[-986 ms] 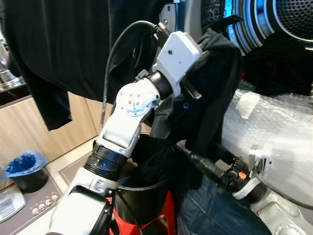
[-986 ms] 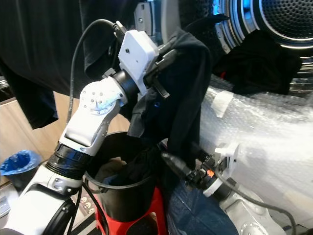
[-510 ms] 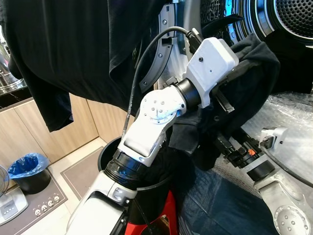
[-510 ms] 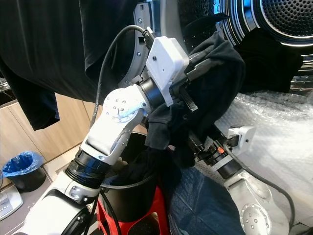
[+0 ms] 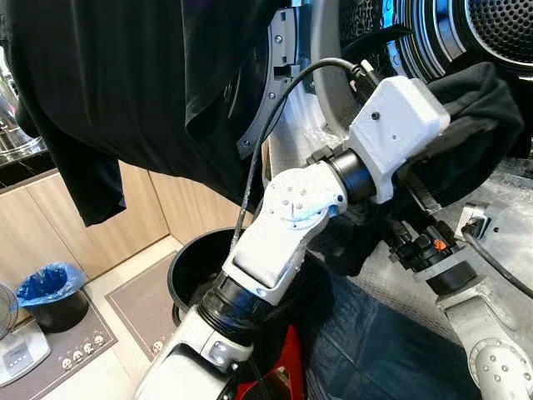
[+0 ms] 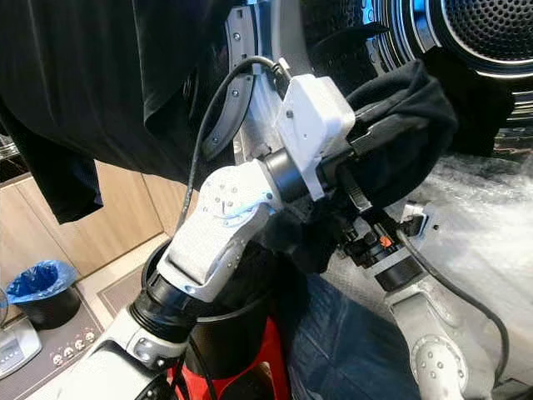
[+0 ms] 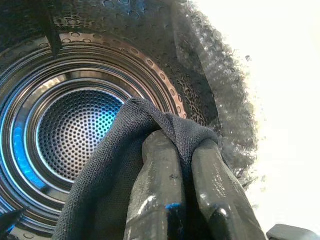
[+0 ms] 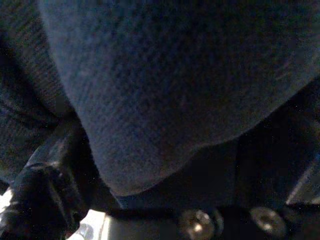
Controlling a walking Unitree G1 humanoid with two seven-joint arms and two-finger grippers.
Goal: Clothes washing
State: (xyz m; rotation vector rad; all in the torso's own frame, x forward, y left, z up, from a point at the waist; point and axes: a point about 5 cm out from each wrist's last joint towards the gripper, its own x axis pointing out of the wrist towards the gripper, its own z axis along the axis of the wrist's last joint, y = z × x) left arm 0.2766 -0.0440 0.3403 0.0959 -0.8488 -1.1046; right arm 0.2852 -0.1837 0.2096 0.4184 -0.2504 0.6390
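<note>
loading step: left gripper (image 7: 182,145) is clamped on the dark garment (image 5: 475,117), raised at the washer drum (image 7: 75,130) mouth. right gripper (image 6: 371,242) sits beneath the cloth, finger state unclear. next, push inside and release.

A dark navy garment (image 7: 105,175) hangs before a blue-lit, perforated silver drum (image 7: 75,135); black bucket (image 5: 196,271), red stool (image 6: 266,367), blue jeans (image 6: 341,342).

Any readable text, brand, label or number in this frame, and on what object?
No text can be read.
The small appliance at the lower left has buttons and a panel, but any markings are too small and blurred.
The left gripper, shut on the dark garment before the washer drum, bears no legible label.
</note>
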